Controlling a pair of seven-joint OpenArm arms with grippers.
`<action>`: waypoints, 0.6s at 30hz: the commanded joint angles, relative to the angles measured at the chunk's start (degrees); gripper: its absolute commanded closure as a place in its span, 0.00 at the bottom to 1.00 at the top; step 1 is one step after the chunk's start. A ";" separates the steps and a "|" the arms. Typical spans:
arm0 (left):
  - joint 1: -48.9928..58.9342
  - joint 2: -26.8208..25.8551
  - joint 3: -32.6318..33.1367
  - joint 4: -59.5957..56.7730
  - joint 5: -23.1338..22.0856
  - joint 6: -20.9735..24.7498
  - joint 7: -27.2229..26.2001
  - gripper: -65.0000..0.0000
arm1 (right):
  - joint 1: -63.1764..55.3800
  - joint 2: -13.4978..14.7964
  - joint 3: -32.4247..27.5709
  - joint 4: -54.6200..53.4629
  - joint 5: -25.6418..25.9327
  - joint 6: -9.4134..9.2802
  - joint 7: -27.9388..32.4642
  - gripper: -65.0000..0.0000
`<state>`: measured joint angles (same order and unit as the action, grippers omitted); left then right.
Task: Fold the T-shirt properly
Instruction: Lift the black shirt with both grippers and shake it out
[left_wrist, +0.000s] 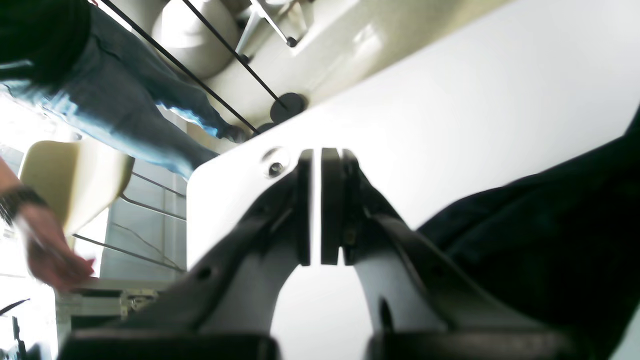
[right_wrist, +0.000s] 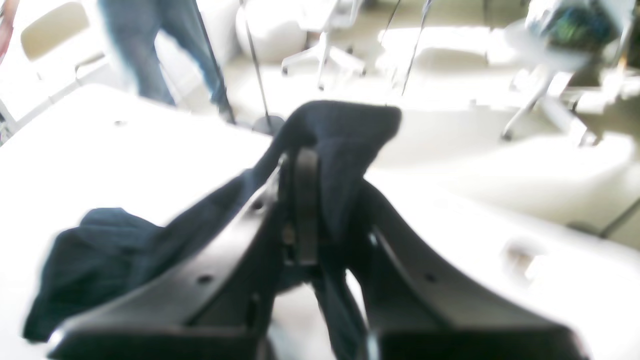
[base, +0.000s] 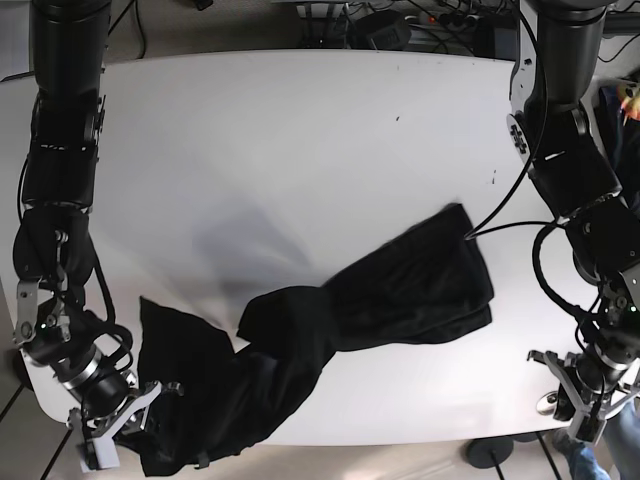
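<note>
The black T-shirt (base: 400, 290) lies crumpled in a long diagonal band on the white table (base: 300, 150), from the lower left to the middle right. My right gripper (base: 125, 415) is at the shirt's lower-left end near the table's front edge. In the right wrist view it (right_wrist: 300, 165) is shut on a fold of the shirt (right_wrist: 345, 135), which drapes over the fingers and trails off to the left. My left gripper (base: 572, 398) is near the front right corner, apart from the shirt. In the left wrist view it (left_wrist: 316, 155) is shut and empty, with the shirt (left_wrist: 550, 225) to its right.
The table's corner and edge (left_wrist: 225, 160) are just beyond my left gripper. A person in jeans (left_wrist: 125, 100) stands past that edge, with a hand (left_wrist: 50, 255) and a cream chair (left_wrist: 75, 180) nearby. A stand's round base (left_wrist: 287, 105) is on the floor.
</note>
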<state>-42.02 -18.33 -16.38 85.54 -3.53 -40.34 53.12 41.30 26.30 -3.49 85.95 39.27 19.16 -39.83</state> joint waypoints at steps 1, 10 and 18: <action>-4.18 -2.99 -0.01 -0.31 -0.56 0.34 -1.30 1.00 | 7.10 1.87 1.42 -1.25 0.60 2.07 0.05 0.97; 11.12 8.79 5.52 5.58 -0.38 0.34 -1.30 0.37 | 3.14 2.05 1.42 -1.42 0.34 2.69 0.05 0.97; 24.31 17.14 30.32 -5.14 -0.12 17.17 -27.32 0.35 | -0.90 1.87 1.42 -0.99 0.78 2.69 0.05 0.97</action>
<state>-16.08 -1.52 17.26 77.89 -3.03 -20.21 24.36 37.67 27.31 -2.61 83.81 39.24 21.96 -41.87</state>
